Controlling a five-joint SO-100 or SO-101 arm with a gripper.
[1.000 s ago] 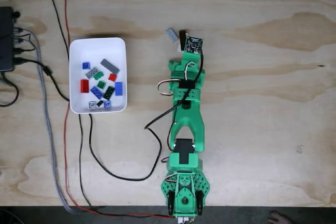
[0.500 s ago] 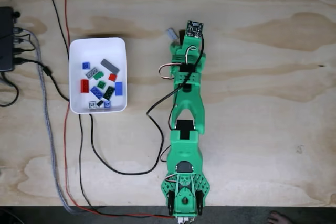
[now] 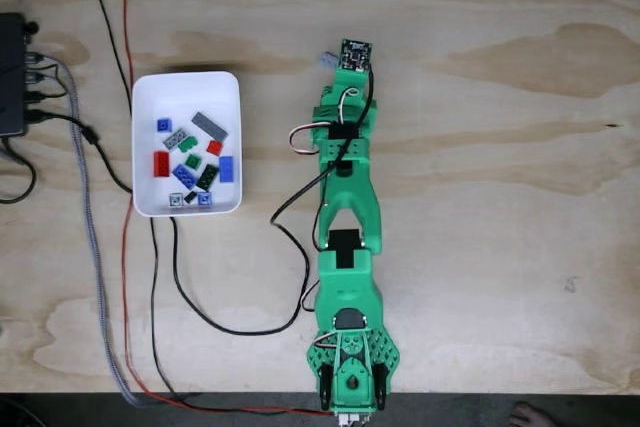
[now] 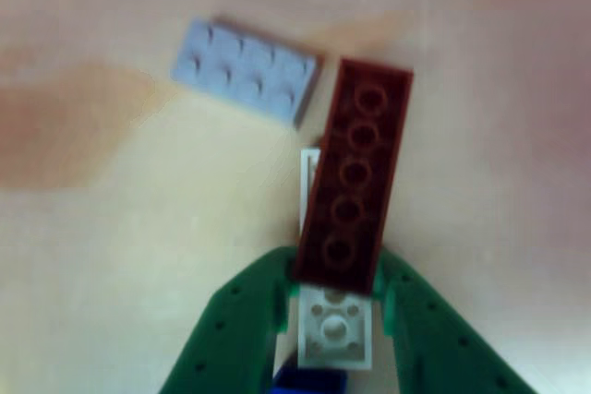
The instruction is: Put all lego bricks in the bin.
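Gripping the white brick beneath the dark brown one, the claw [image 4: 334, 276] is clamped at frame centre; a grey brick [image 4: 247, 69] lies upper left. Risk: the ungripped dark brown brick could slide off and drop short of the bin [image 3: 225, 80], left of centre.

I saw grainy matt plywood on the table [image 3: 500, 197], smooth white plastic on the bin [image 3: 187, 83], and green plastic fingers [image 4: 231, 329].
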